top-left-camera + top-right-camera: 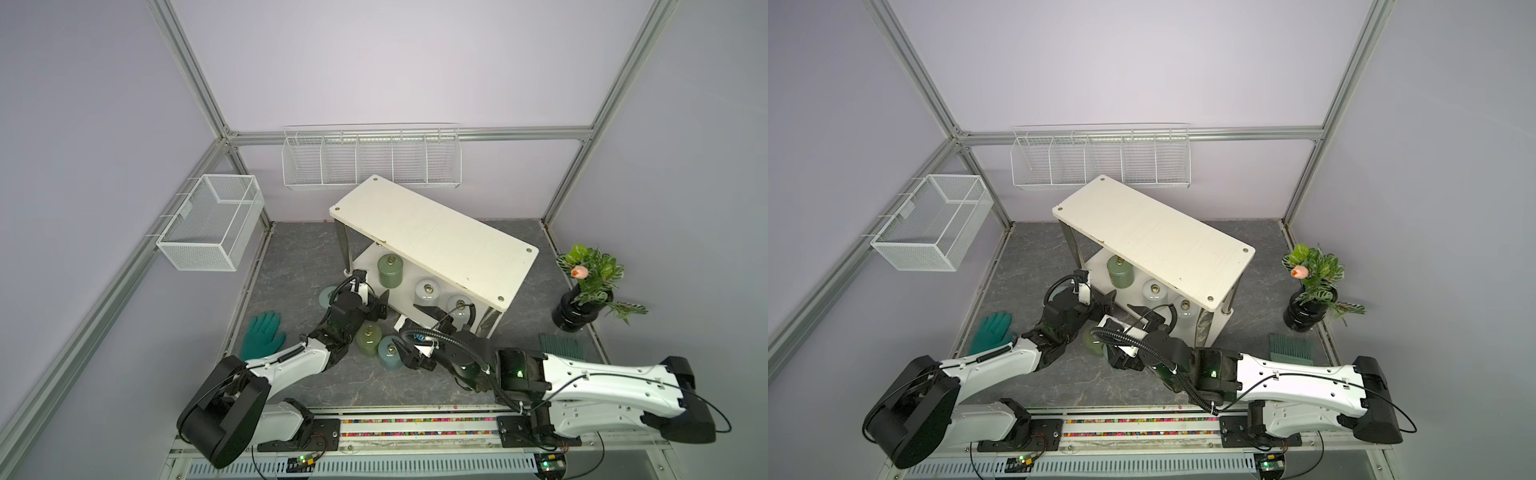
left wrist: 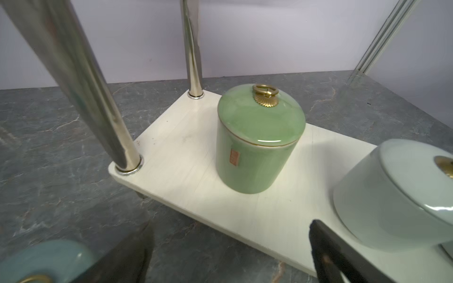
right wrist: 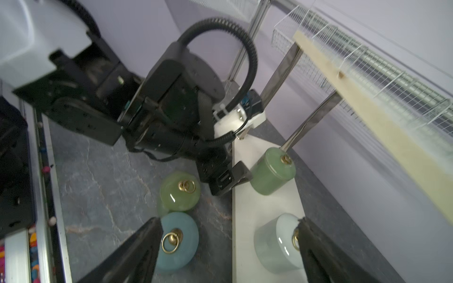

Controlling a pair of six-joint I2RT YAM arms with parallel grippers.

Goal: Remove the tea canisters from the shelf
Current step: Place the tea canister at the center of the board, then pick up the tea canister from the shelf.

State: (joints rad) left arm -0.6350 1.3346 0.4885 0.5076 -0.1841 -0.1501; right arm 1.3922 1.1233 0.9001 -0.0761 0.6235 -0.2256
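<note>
The cream shelf (image 1: pixel 436 237) stands slantwise at mid-table. Its lower tier (image 2: pixel 186 156) carries an olive green canister (image 1: pixel 390 271) (image 2: pixel 259 147) and two pale canisters (image 1: pixel 428 293) (image 1: pixel 459 307). On the table in front stand another green canister (image 1: pixel 369 338) (image 3: pixel 180 194) and a light blue one (image 1: pixel 390 353) (image 3: pixel 181 242). A second blue canister (image 2: pixel 46 262) sits beside the left arm. My left gripper (image 1: pixel 380 305) (image 2: pixel 228 245) is open and empty, facing the green canister on the tier. My right gripper (image 1: pixel 411 328) (image 3: pixel 228 245) is open and empty at the tier's front edge, between the blue canister and a pale one (image 3: pixel 277 242).
A teal glove (image 1: pixel 262 334) lies at the table's left. A black vase with a plant (image 1: pixel 582 303) and a green comb (image 1: pixel 559 345) are at the right. White wire baskets hang on the left wall (image 1: pixel 212 226) and the back wall (image 1: pixel 370 162).
</note>
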